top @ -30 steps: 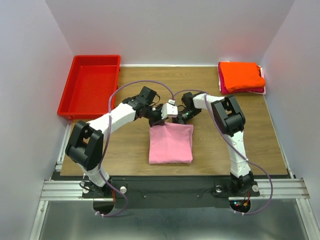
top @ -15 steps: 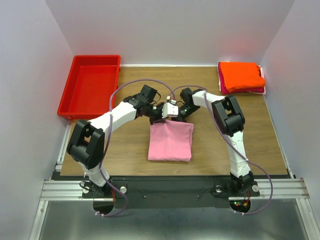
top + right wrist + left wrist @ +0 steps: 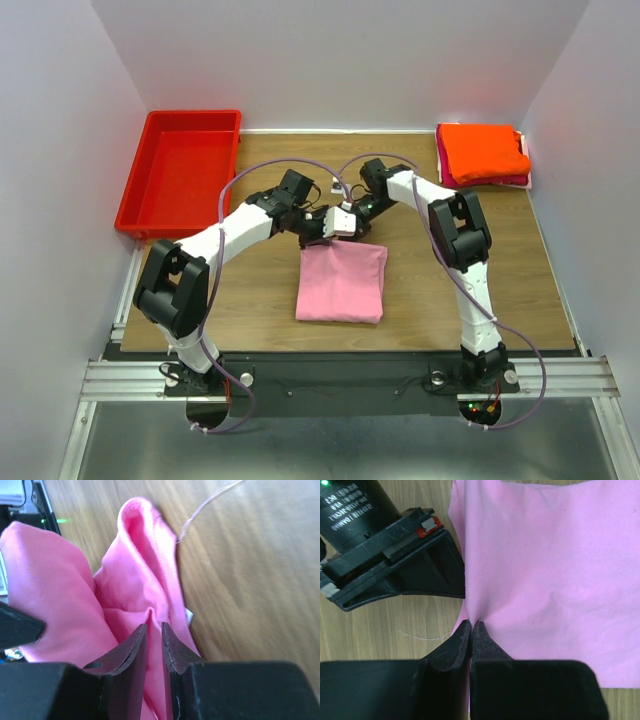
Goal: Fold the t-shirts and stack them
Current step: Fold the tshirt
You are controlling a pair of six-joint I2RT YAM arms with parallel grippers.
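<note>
White walls box in a wood table (image 3: pixel 500 250). Mid-table lies the pink shirt (image 3: pixel 342 285), light and limp; both the left gripper (image 3: pixel 471 625) and right gripper (image 3: pixel 154 626) pinch its far edge, the sensible hold.

White walls (image 3: pixel 60 100), wooden table (image 3: pixel 520 260)

A folded t-shirt (image 3: pixel 342 283) lies at the worktop's (image 3: pixel 250 320) centre, near the front edge. Both pincers, left (image 3: pixel 322 232) and right (image 3: pixel 352 222), meet at its far edge, side by side. A tray (image 3: pixel 180 172) sits at the far left corner. At least three folded t-shirts (image 3: pixel 483 153) lie stacked at the far right corner.
</note>
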